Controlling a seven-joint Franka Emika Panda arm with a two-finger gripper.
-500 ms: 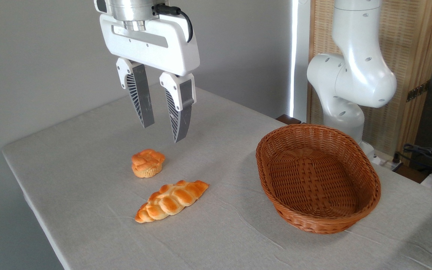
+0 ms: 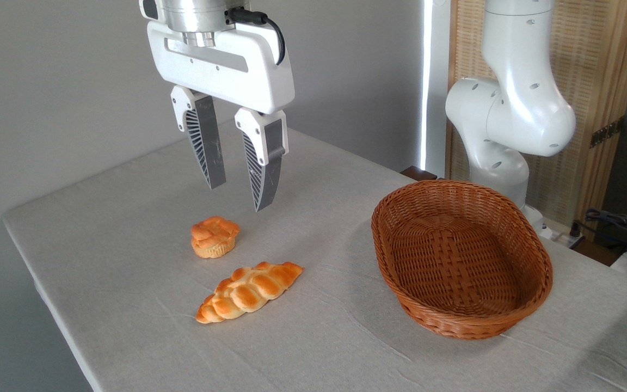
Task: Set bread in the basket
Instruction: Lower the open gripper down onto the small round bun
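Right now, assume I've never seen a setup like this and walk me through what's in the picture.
This is one view from a fixed camera that looks down across a table covered in pale cloth. The white jointed machine at the back right is a robot arm. It reaches over the top of the picture, and its end comes down at upper left as a gripper: two grey ribbed fingers that pinch things. The fingers are apart and hold nothing. They hang in the air above a small round bun with a knotted top. In front of the bun lies a longer braided loaf. To the right sits a large oval wicker basket, with nothing in it. Both breads lie on the cloth, apart from each other and from the basket.
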